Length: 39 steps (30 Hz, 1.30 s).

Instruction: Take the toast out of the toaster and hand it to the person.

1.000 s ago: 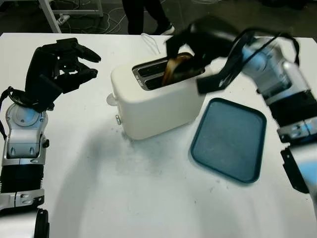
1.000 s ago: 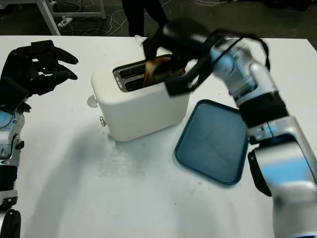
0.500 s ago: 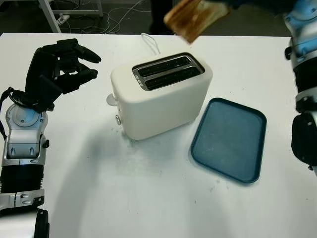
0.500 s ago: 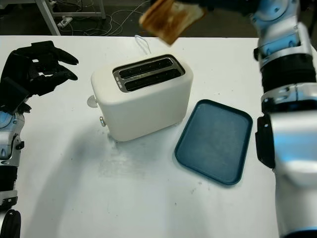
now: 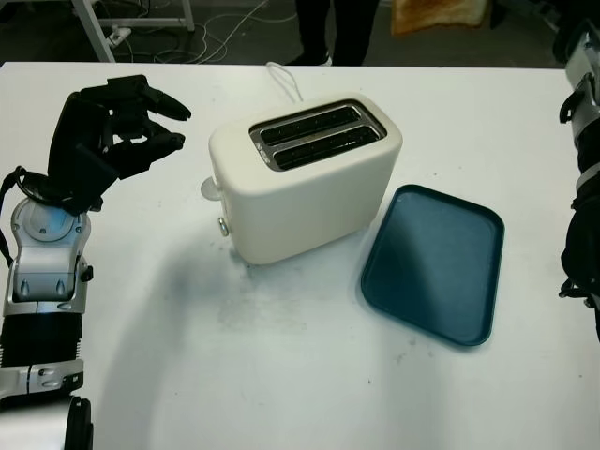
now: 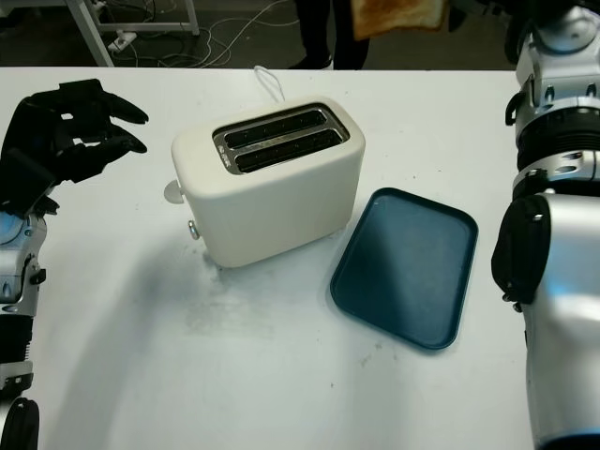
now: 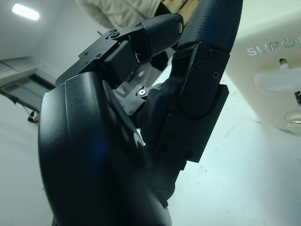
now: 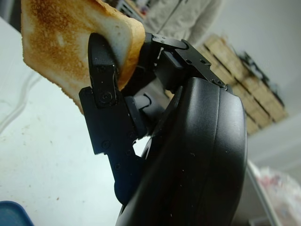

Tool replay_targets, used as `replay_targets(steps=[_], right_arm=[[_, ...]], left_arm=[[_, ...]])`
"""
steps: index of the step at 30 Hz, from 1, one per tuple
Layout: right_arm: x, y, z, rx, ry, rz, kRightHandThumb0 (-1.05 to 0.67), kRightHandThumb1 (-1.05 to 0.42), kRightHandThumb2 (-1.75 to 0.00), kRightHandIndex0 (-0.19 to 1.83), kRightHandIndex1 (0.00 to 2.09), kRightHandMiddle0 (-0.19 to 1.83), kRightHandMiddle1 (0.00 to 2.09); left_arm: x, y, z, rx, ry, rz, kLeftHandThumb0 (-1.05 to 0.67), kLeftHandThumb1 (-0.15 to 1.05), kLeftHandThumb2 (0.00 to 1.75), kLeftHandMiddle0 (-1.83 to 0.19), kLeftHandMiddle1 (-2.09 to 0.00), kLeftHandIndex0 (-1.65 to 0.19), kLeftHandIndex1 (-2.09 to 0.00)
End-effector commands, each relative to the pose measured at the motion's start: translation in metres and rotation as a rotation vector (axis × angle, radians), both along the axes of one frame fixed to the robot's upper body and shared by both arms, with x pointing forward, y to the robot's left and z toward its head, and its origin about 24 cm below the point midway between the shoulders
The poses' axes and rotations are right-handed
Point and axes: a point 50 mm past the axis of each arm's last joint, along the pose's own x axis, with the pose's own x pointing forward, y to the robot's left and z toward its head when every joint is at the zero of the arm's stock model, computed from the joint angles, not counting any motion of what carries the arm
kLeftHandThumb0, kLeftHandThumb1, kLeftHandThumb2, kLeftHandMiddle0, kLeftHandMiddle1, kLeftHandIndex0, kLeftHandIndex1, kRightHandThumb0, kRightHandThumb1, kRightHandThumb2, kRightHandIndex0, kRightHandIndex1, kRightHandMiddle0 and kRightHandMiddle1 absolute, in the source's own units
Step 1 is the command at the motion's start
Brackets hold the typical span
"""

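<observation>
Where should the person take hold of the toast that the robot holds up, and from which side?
Judging by the pose, the free browned end of the toast, away from the right robot hand whose fingers clamp its other edge. Come from the far side of the table, pinching both flat faces.

Our left hand (image 5: 108, 127) and right hand (image 8: 155, 117) are matte black, blocky shells with small screws at the finger joints. Our forearms are silver with black bands.

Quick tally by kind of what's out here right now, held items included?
Toast, held in the right robot hand: 1
Toaster: 1
Blue tray: 1
Robot hands, counting the open left robot hand above the table's left side: 2
Total: 5
</observation>
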Motion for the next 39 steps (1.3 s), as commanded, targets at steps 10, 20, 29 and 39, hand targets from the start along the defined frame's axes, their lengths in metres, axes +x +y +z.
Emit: replay_targets(steps=[10, 20, 29, 39], right_arm=[[0.007, 0.005, -0.056, 0.121, 0.156, -0.114, -0.27, -0.92, -0.42, 0.77, 1.75, 0.52, 1.75], [0.01, 0.018, -0.083, 0.114, 0.241, -0.151, -0.19, -0.92, -0.44, 0.64, 1.75, 0.25, 1.75], [0.009, 0.024, -0.098, 0.023, 0.26, -0.158, -0.2, -0.92, -0.4, 0.59, 1.75, 0.31, 1.74], [0.009, 0.025, -0.105, 0.022, 0.294, -0.156, -0.2, -0.92, -0.41, 0.57, 1.75, 0.21, 1.75]], left_arm=[[-0.002, 0.002, 0.001, 0.007, -0.01, 0.01, -1.05, 0.92, 0.07, -1.0, -0.86, -0.8, -0.87], [-0.001, 0.002, 0.003, 0.013, -0.02, -0.001, -1.05, 0.92, 0.07, -1.0, -0.85, -0.8, -0.86], [-0.001, 0.001, 0.003, 0.005, -0.017, 0.001, -1.05, 0.92, 0.06, -1.01, -0.84, -0.82, -0.85], [-0.002, 0.002, 0.003, 0.005, -0.012, 0.007, -1.05, 0.92, 0.06, -1.01, -0.84, -0.82, -0.85]])
